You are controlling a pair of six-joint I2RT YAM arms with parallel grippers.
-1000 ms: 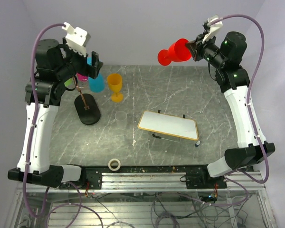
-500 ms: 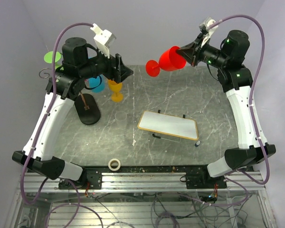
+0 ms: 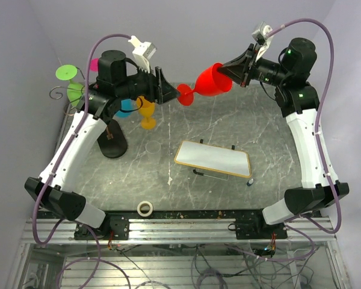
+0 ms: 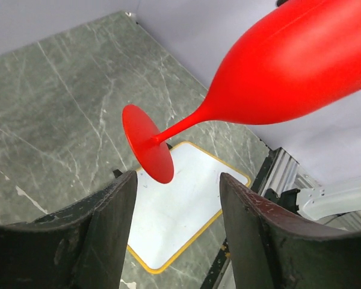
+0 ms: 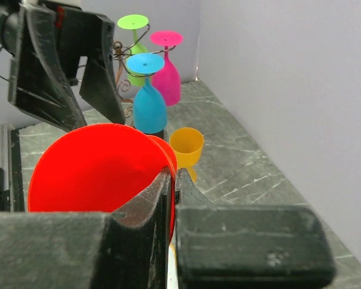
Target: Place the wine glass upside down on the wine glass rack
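Top external view: the right pincer is clamping the red glass by its rim, holding it sideways above the worktop. The left pincer is gaping wide near its foot. The rack is standing well apart, far left.

Grey marble-look desk, white veins, matte finish. Boxed in by plain pale lilac walls: back wall, left wall, right wall, flat colour throughout. Aluminium rail along near desk edge, tangle of cables lower down. Soft even light, faint shadows only. Same grey desk and pale walls in both wrist views.
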